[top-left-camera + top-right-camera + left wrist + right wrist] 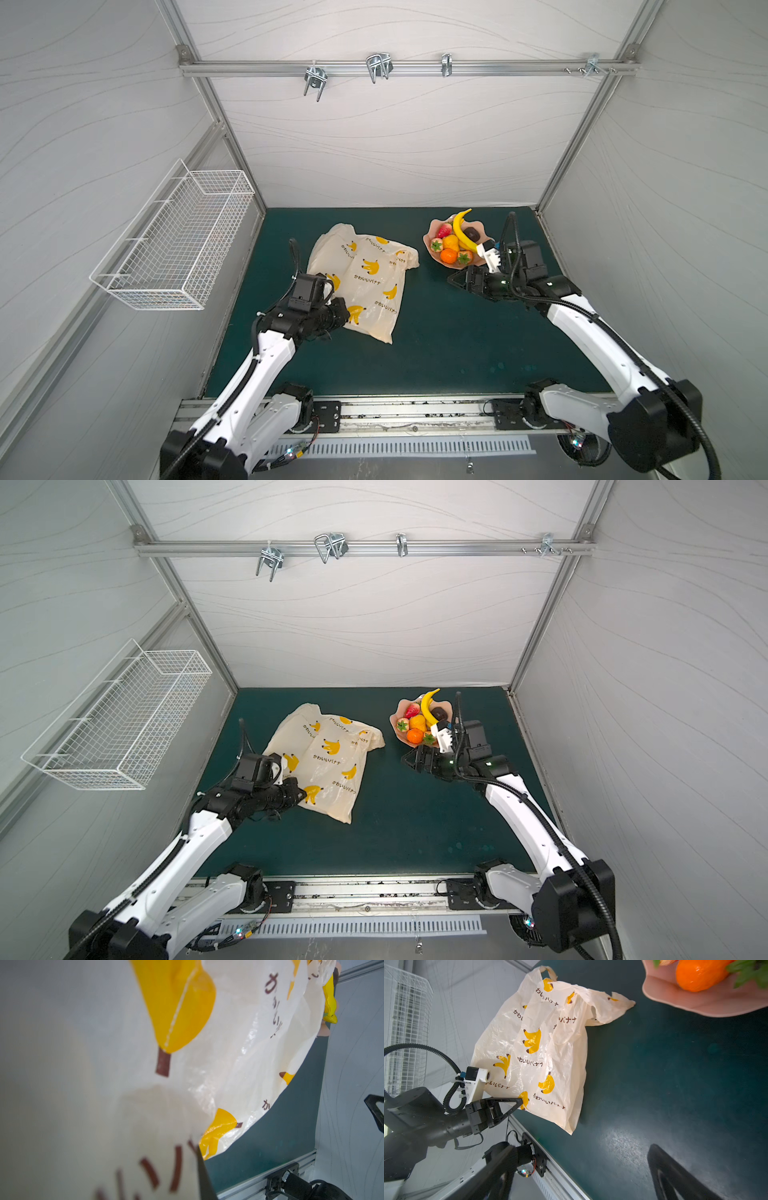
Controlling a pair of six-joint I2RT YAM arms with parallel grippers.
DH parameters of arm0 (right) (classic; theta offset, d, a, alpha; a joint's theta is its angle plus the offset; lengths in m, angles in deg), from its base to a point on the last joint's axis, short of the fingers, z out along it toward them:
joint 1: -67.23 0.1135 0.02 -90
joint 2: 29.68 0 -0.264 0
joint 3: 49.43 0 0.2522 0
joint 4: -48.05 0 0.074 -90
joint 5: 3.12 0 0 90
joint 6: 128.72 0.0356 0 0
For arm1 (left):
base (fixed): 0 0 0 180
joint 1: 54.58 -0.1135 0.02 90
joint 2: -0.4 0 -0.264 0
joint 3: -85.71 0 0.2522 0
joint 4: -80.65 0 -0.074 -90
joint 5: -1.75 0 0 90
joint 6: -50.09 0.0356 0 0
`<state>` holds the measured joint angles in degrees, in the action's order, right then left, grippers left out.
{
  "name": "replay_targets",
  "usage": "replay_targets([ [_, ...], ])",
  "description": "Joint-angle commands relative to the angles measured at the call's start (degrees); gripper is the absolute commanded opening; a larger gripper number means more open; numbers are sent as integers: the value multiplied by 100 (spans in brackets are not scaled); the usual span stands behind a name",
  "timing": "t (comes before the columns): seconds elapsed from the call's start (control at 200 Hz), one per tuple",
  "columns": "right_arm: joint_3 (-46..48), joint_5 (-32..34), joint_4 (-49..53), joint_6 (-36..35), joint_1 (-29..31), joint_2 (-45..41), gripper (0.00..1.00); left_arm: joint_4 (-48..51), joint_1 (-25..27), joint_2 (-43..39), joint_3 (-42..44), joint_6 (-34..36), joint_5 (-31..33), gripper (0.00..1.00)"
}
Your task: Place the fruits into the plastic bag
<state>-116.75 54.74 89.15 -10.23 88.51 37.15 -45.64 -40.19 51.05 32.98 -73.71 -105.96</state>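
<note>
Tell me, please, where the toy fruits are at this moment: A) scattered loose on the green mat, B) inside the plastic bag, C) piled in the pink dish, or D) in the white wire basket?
C: the fruits lie heaped in the pink dish, apart from the plastic bag.

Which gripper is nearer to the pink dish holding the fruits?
Right. The right gripper hangs open just beside the near rim of the pink dish; the left gripper is well across the mat, shut on an edge of the plastic bag.
</note>
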Motion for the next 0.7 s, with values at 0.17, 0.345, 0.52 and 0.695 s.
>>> replay_targets([
  [0.17, -491, 223, -448, -7, 851, 867, 99, 1007, 99, 247, -311, -489, 438, 0],
  [0.345, -1168, 477, -365, -590, 861, 1573, 99, 1187, 103, 287, -379, -579, 647, 0],
  [0.52, -1972, 347, -358, -1565, 794, 2563, 99, 1336, 106, 276, -462, -594, 749, 0],
  [0.695, -2582, -79, -564, -1747, 582, 3490, 96, 1359, 108, 259, -461, -633, 807, 0],
])
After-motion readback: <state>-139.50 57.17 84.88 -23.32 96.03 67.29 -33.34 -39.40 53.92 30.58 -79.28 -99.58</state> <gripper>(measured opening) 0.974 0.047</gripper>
